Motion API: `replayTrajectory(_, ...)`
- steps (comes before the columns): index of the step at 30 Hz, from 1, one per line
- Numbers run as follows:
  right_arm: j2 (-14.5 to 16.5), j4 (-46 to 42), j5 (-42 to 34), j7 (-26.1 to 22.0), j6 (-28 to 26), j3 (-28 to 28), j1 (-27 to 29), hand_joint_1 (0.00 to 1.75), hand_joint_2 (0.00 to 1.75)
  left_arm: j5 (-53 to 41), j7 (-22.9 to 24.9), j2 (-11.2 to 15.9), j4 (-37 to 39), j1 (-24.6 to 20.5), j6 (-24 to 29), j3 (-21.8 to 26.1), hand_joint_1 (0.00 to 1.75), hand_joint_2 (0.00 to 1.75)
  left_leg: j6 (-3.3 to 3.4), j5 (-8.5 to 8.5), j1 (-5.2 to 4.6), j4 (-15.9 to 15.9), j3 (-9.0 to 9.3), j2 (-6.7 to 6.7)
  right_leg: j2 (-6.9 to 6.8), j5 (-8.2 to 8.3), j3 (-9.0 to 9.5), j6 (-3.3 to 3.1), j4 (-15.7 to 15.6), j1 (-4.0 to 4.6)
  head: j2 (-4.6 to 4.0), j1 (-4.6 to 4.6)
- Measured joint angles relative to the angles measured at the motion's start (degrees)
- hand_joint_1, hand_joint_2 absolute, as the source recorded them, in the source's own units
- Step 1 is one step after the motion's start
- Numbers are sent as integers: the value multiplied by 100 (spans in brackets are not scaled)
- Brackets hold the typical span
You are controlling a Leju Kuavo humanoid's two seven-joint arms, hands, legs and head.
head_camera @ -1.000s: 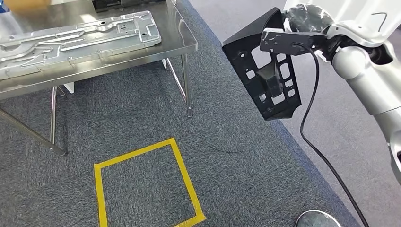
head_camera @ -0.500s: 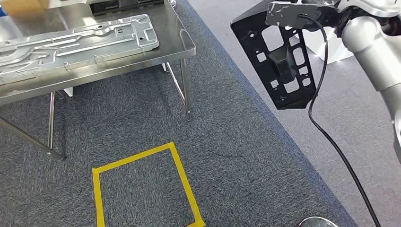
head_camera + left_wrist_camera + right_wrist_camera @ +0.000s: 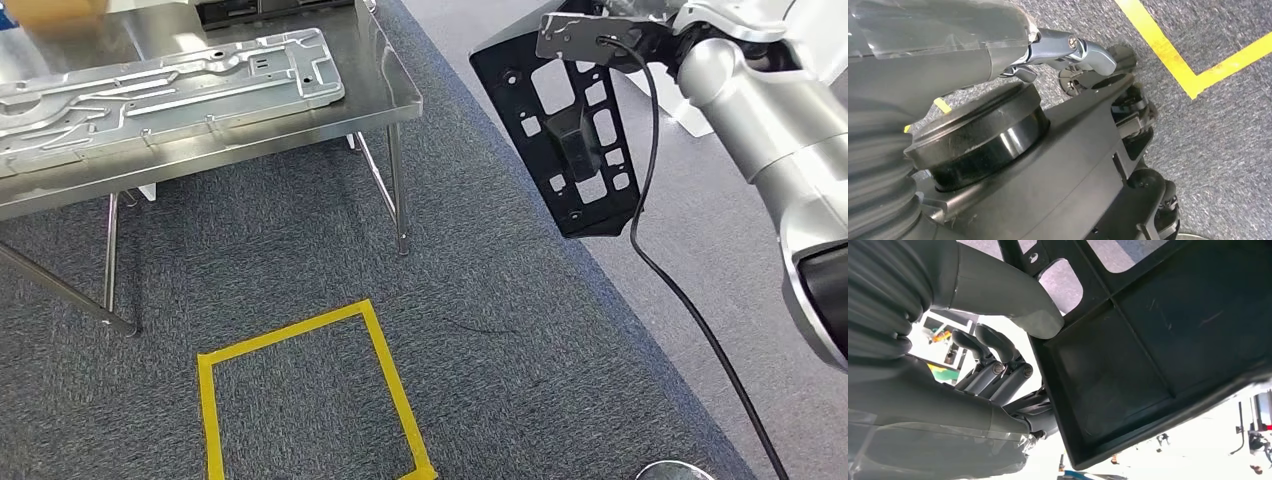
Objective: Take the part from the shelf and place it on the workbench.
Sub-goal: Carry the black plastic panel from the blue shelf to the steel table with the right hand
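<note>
At upper right of the head view, right hand [image 3: 998,360] is gripping the black perforated bracket [image 3: 575,130] by its edge, thumb [image 3: 1013,300] pressing one face, fingers [image 3: 993,347] curling behind. Bracket is hanging tilted in the air, well apart from the steel workbench [image 3: 380,90] carrying a stamped metal panel [image 3: 160,85]. Left hand state: open.

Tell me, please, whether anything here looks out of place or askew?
Nothing looks damaged or spilled. The black part hangs tilted in the air, held by the right hand, away from the metal workbench, where a silver panel lies flat.
</note>
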Motion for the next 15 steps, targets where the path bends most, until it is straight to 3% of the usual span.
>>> replayTrajectory(2, 31, 113, 29, -38, -32, 2, -11, 175, 175, 0, 9, -5, 0, -4, -7, 2, 0, 175, 73, 43, 23, -104, 66, 1, -7, -167, -111, 31, 263, 6, 0, 0)
replayTrajectory(5, 46, 274, 68, -96, -22, 13, -14, 175, 175, 1, 21, -10, 0, -6, -17, 4, 0, 175, 134, 36, 17, -126, 96, -5, -8, -596, -667, 47, 1304, 13, 0, -1)
replayTrajectory(6, 48, 313, 73, -115, -1, 20, -10, 175, 175, 2, 24, -10, 0, -3, -18, 5, 0, 175, 142, 20, 13, -112, 98, -8, -8, -614, -805, 58, 1509, 14, 0, -1)
replayTrajectory(7, 48, 344, 76, -130, 19, 25, -11, 175, 175, 3, 25, -10, 0, -2, -18, 7, 0, 175, 142, -4, 11, -90, 100, -12, -9, -519, -844, 65, 1504, 13, 0, -1)
replayTrajectory(8, 49, 369, 79, -139, 33, 27, -18, 175, 175, 9, 25, -10, 0, -1, -19, 8, 0, 175, 135, -40, 11, -60, 104, -17, -12, -327, -770, 68, 1280, 12, 0, 0)
replayTrajectory(9, 50, 387, 80, -145, 42, 28, -32, 175, 175, 17, 23, -11, 0, 0, -21, 9, 0, 175, 122, -87, 11, -19, 109, -22, -17, -99, -610, 65, 902, 10, 0, 1)
replayTrajectory(11, 64, 414, 81, -152, 49, 28, -71, 175, 175, 37, 19, -12, 0, 0, -31, 16, 0, 175, 75, -185, -11, 70, 103, -27, -24, 139, -312, 36, 262, 24, 0, 0)
replayTrajectory(13, 87, 439, 81, -155, 51, 28, -95, 175, 175, 44, 15, -10, 0, 0, -39, 29, 0, 175, 25, -242, -27, 104, 107, -24, -15, 107, -222, -18, 90, 49, 0, 0)
replayTrajectory(15, 109, 472, 84, -155, 47, 28, -105, 175, 175, 46, 13, -4, -1, -3, -43, 40, 0, 175, -23, -280, -33, 106, 137, -15, -7, 87, -178, -77, 61, 21, 0, -1)
